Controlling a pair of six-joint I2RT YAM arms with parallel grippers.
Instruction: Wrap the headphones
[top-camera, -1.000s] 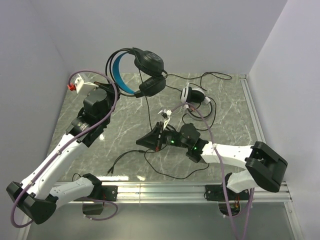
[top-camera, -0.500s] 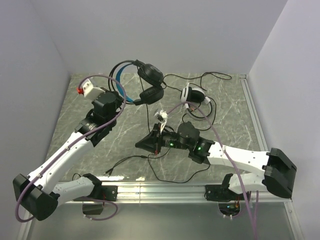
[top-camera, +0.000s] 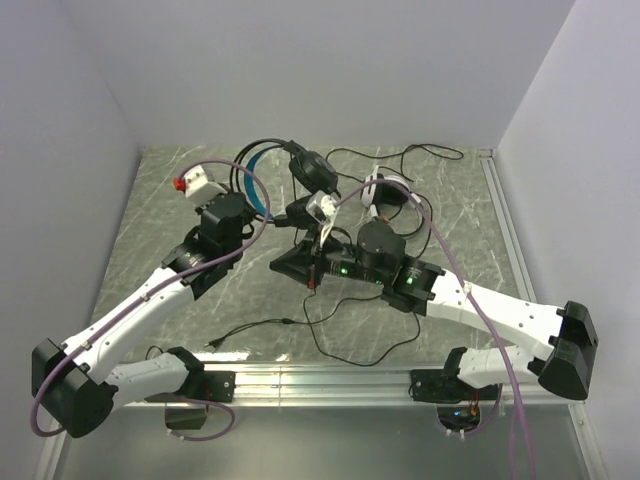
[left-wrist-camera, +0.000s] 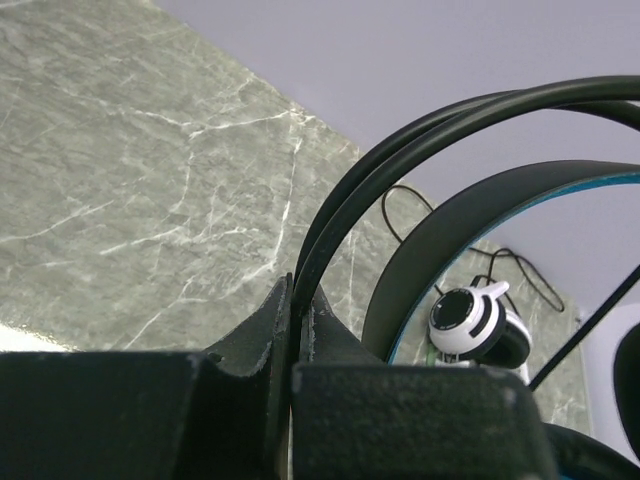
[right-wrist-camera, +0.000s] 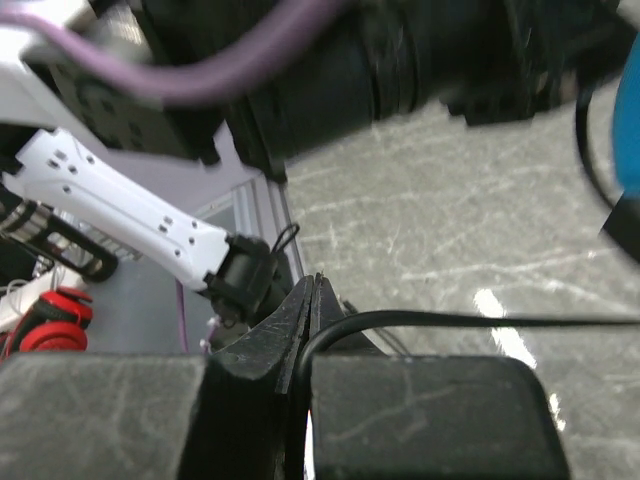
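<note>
The black headphones (top-camera: 313, 170) with the blue headband (left-wrist-camera: 450, 235) hang above the back middle of the table. My left gripper (top-camera: 258, 200) is shut on their thin black wire band (left-wrist-camera: 340, 215), which runs up out of the pinched jaws. Their long black cable (top-camera: 340, 352) loops over the table, and its plug (top-camera: 215, 343) lies near the front. My right gripper (top-camera: 280, 267) is shut on this cable (right-wrist-camera: 450, 320) low over the table centre. The white headphones (top-camera: 385, 190) lie at the back right, also seen in the left wrist view (left-wrist-camera: 470, 320).
Grey walls close the table at the back, left and right. A metal rail (top-camera: 330, 380) runs along the near edge by the arm bases. More thin black cable (top-camera: 430, 152) trails behind the white headphones. Purple arm hoses (top-camera: 420, 255) arch over the right arm.
My left gripper has carried the black headphones to the right, toward the centre. The right arm has stretched forward, its elbow swinging right, with the cable still pinched.
</note>
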